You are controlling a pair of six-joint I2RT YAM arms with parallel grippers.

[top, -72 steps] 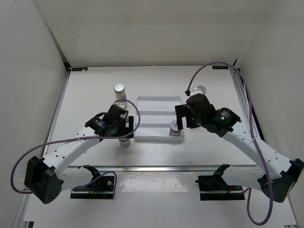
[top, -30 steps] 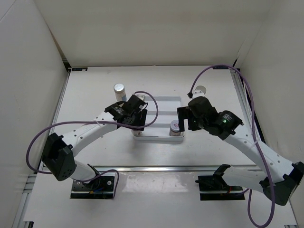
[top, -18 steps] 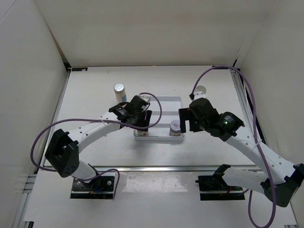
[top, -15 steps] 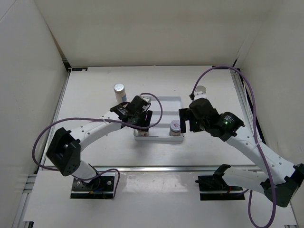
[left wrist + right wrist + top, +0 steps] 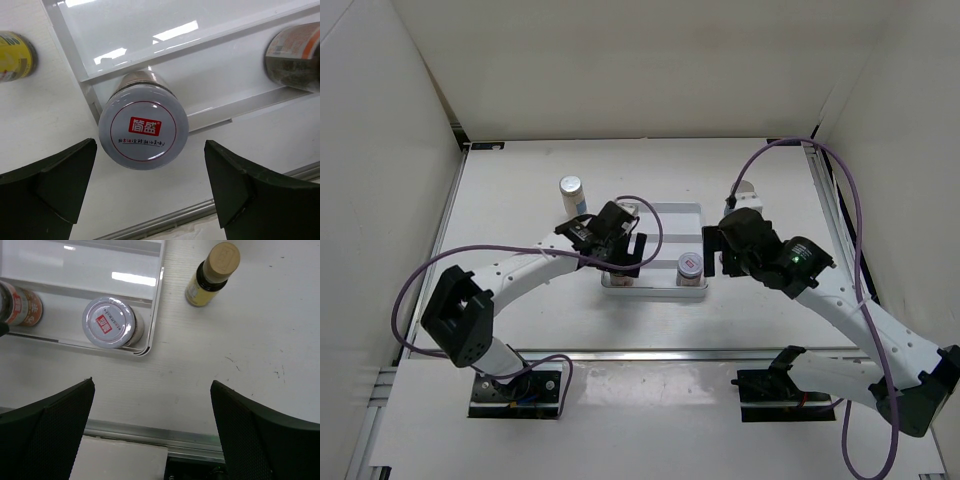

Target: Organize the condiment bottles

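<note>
A silver-lidded jar (image 5: 143, 131) stands in the near left corner of the grey tray (image 5: 65, 40). My left gripper (image 5: 149, 150) hangs open right over it, its fingers (image 5: 50, 185) apart from the lid on both sides. A second jar (image 5: 108, 322) sits in the tray's (image 5: 156, 300) near right corner (image 5: 691, 266). My right gripper (image 5: 152, 382) is open and empty over bare table just right of the tray. An amber bottle (image 5: 212, 275) stands right of the tray. A white bottle (image 5: 571, 192) stands behind and to the left of the tray (image 5: 655, 215). A yellow-labelled bottle (image 5: 15, 55) stands left of the tray.
A metal rail (image 5: 650, 352) runs along the table's near edge, also in the right wrist view (image 5: 150, 432). White walls enclose the table on the left, back and right. The tray's two far compartments hold nothing.
My left arm carried the jar from left of the tray into its near left corner, then opened and let go of it. The right gripper drew slightly right, away from its jar.
</note>
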